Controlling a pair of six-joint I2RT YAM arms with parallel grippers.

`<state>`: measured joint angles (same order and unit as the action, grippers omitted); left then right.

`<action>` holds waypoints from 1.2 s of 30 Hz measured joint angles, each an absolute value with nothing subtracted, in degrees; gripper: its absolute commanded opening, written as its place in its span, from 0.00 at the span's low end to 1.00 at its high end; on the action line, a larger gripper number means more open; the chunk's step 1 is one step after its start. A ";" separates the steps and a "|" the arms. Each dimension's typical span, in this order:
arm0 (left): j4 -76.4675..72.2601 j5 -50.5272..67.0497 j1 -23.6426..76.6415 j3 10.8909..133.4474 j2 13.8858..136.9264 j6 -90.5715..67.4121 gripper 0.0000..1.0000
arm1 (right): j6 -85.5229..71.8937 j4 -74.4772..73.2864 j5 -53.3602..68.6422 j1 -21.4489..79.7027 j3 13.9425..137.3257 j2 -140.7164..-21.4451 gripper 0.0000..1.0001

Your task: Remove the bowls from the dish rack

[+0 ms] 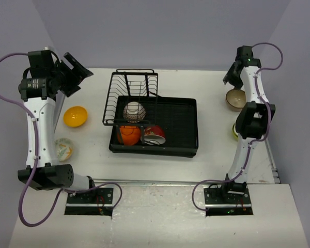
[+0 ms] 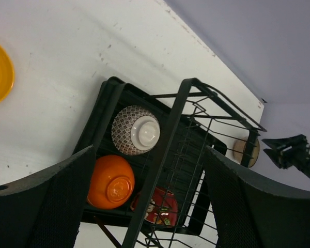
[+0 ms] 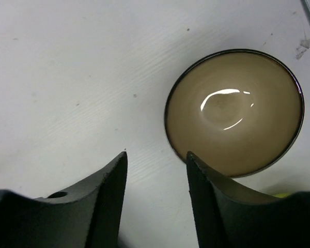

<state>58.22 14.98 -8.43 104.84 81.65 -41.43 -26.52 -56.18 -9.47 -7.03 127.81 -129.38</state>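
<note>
The black dish rack (image 1: 181, 129) sits mid-table with three bowls in it: a white patterned one (image 1: 134, 111), an orange one (image 1: 129, 134) and a red one (image 1: 154, 135). The left wrist view shows the patterned bowl (image 2: 136, 130), the orange bowl (image 2: 111, 182) and the red bowl (image 2: 163, 205) upside down behind the rack's wires (image 2: 170, 134). My left gripper (image 1: 75, 72) (image 2: 149, 151) hangs open and empty, left of the rack. My right gripper (image 1: 229, 78) (image 3: 156, 154) is open over bare table, just beside a brown bowl (image 3: 235, 111) (image 1: 236, 99) standing upright.
A yellow-orange bowl (image 1: 75, 116) (image 2: 0, 72) and a white bowl with coloured markings (image 1: 63, 149) lie left of the rack, the latter partly behind the left arm. A lime green bowl (image 1: 233, 132) peeks from behind the right arm. Walls enclose the table's far side.
</note>
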 measured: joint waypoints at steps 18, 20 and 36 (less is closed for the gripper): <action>54.19 13.78 -8.43 91.00 80.75 -55.11 0.85 | -79.13 -12.56 11.05 16.56 50.63 -48.01 0.60; 52.31 13.82 -8.43 88.95 80.01 -57.06 0.85 | -86.74 -8.14 9.93 18.79 44.16 -45.58 0.60; 42.59 13.19 -8.45 81.08 79.72 -69.38 0.85 | -112.60 5.58 -19.57 52.34 29.98 -54.06 0.56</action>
